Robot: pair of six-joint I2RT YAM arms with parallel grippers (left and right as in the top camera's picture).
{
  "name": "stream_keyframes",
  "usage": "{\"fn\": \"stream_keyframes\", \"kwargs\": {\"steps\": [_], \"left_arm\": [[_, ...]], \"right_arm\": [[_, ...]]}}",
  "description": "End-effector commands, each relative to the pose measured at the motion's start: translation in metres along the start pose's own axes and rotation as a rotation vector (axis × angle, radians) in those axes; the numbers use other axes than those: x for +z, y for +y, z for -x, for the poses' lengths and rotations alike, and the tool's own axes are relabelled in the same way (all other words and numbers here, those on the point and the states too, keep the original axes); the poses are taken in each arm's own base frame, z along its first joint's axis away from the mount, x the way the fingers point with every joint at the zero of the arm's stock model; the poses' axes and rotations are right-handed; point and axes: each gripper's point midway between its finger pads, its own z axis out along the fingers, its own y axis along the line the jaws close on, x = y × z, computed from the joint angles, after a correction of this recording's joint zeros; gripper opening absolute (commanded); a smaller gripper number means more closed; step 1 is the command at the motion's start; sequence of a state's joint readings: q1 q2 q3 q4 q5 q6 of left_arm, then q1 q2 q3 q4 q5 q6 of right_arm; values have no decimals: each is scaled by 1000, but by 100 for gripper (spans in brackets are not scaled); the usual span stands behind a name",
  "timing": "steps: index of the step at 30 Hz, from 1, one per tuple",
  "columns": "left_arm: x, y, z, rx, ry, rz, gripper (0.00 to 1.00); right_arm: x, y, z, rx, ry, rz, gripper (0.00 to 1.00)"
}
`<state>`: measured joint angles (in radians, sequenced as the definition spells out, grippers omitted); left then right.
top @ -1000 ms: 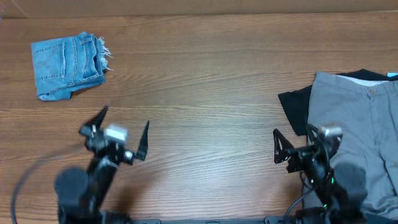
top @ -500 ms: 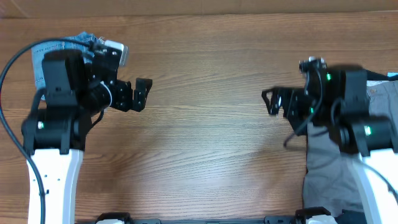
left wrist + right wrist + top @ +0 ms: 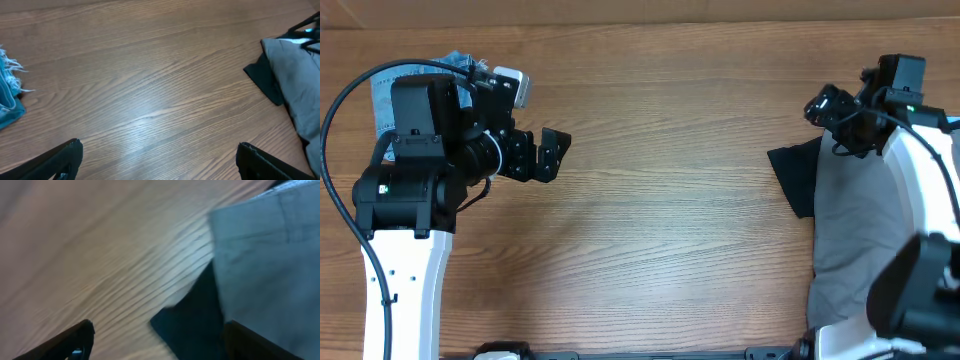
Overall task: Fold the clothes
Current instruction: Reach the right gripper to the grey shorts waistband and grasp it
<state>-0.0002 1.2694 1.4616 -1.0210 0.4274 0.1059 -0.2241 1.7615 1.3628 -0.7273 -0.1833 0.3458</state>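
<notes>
At the right edge of the worktop, the grey-khaki shorts lie over a black shirt, whose corner shows at their left. The right hand hangs above that corner, fingers spread wide and empty. The left hand, likewise wide and empty, hovers near the denim shorts at far left.

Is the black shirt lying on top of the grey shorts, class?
No: the grey shorts lie over the black shirt, which only peeks out at their left edge.
</notes>
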Motion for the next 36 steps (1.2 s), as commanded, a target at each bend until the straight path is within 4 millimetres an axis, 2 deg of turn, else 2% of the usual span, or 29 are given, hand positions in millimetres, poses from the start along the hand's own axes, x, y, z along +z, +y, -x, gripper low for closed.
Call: {"fn": "stream_keyframes", "kwargs": {"steps": [1, 7, 9, 15, 17, 23, 24, 30, 32, 36], "left_arm": [[-6, -8, 7, -3, -20, -22, 100], [-6, -8, 4, -8, -8, -23, 100], [-6, -8, 3, -10, -4, -23, 100], [-6, -8, 1, -15, 7, -24, 100], [-6, -9, 0, -17, 10, -25, 100], [-6, -9, -6, -27, 33, -27, 100], [-6, -9, -6, -28, 35, -27, 100], [-6, -9, -7, -28, 35, -27, 100], [-6, -9, -7, -29, 36, -27, 100], [-6, -10, -9, -33, 45, -28, 100]], "right_arm": [[35, -28, 9, 34, -5, -103, 83], [68, -66, 8, 34, -14, -270, 82], [76, -70, 6, 34, -7, -285, 80], [90, -76, -1, 35, 20, -296, 56], [90, -76, -1, 35, 20, -299, 50], [88, -88, -1, 31, 9, -363, 48], [89, -89, -2, 27, 14, -366, 44], [89, -90, -6, 17, 35, -371, 9], [84, -89, -1, 21, 28, -369, 4], [63, -84, 18, 34, -2, -364, 4]]}}
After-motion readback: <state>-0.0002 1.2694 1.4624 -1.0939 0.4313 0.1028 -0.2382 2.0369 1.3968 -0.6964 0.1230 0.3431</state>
